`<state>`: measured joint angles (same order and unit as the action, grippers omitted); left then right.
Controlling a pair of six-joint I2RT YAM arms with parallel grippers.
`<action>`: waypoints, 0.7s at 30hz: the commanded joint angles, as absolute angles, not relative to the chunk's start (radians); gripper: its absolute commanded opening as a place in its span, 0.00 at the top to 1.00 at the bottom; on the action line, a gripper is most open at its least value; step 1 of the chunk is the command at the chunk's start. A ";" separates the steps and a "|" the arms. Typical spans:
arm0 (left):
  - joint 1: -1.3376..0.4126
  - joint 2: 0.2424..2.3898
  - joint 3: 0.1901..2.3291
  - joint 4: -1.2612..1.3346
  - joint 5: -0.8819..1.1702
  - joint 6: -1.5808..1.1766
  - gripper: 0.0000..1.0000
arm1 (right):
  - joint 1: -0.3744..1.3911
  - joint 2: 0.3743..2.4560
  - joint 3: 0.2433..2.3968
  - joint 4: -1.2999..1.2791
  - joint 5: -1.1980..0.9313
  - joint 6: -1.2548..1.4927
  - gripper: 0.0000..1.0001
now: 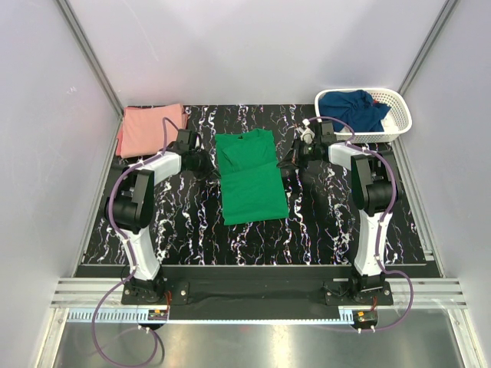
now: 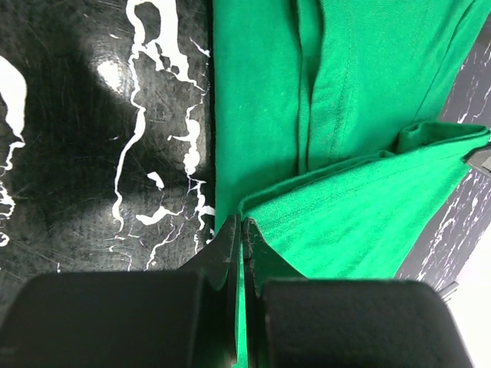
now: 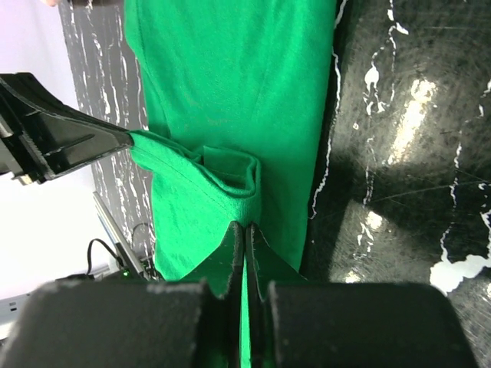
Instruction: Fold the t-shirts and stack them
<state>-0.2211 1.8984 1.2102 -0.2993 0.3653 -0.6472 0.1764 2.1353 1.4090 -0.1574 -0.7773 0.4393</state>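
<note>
**Colour and Pattern Findings**

The green t-shirt is a bright, uniform green with no print. The pink t-shirt is plain salmon. The navy t-shirt is dark blue and plain. The basket is white with an open lattice pattern. The counter is black with irregular white marble veining. The left fingers and right fingers are matt black. The left arm and right arm have white and black segments. The cables are purple. The walls are pale grey-white and unpatterned.

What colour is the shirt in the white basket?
That t-shirt is dark navy blue; the top external view shows it best.
</note>
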 commanded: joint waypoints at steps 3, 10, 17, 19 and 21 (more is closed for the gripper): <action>-0.204 1.884 1.213 -0.276 0.347 -0.638 1.00 | 0.178 2.132 1.453 -0.115 -0.805 0.453 1.00; -0.193 1.913 1.196 -0.204 0.359 -0.634 1.00 | 0.178 2.177 1.470 -0.117 -0.788 0.445 0.98; -0.190 1.957 1.243 -0.215 0.397 -0.627 0.71 | 0.178 2.188 1.494 -0.153 -0.759 0.437 0.78; -0.187 1.939 1.246 -0.224 0.408 -0.623 0.67 | 0.178 2.174 1.500 -0.192 -0.733 0.428 0.68; -0.183 1.918 1.252 -0.270 0.393 -0.615 0.63 | 0.179 2.134 1.493 -0.228 -0.694 0.426 0.55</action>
